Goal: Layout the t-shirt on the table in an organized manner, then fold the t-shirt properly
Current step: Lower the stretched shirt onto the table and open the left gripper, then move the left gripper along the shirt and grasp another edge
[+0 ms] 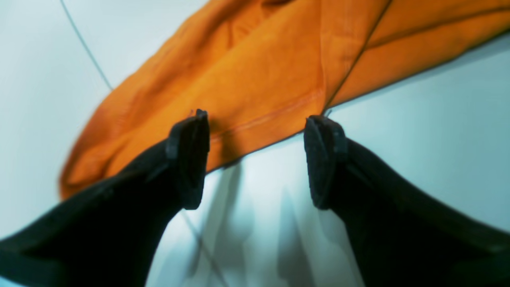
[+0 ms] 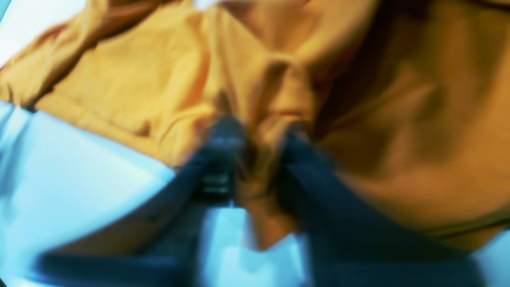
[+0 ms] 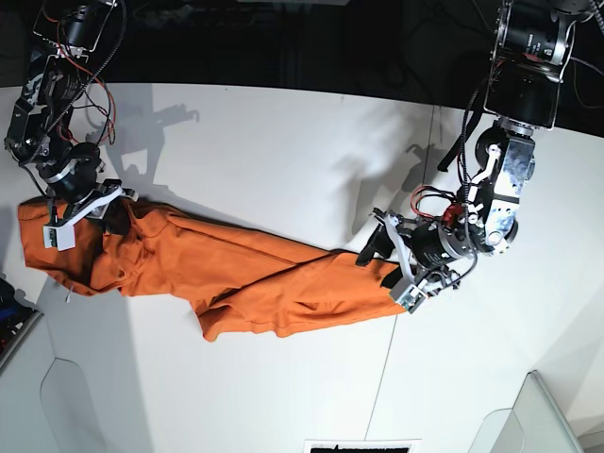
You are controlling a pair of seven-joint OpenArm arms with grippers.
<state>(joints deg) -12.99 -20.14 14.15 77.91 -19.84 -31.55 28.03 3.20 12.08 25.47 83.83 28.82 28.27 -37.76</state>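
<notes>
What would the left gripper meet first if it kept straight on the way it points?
Probably the t-shirt: its hemmed edge runs just past the open fingertips of the left gripper. How much height remains above the cloth is unclear from this view.

Arms (image 3: 510, 156): black and silver-white segments | cables (image 3: 436, 200): red | hand (image 1: 326, 159) tips: black, rounded, seemingly smooth

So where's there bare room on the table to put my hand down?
The flat white tabletop looks bare behind the crumpled orange fabric t-shirt, between the two black robot arms. There's another bare patch in front, left of the thin dark seam. It's crowded where both grippers meet the shirt.
</notes>
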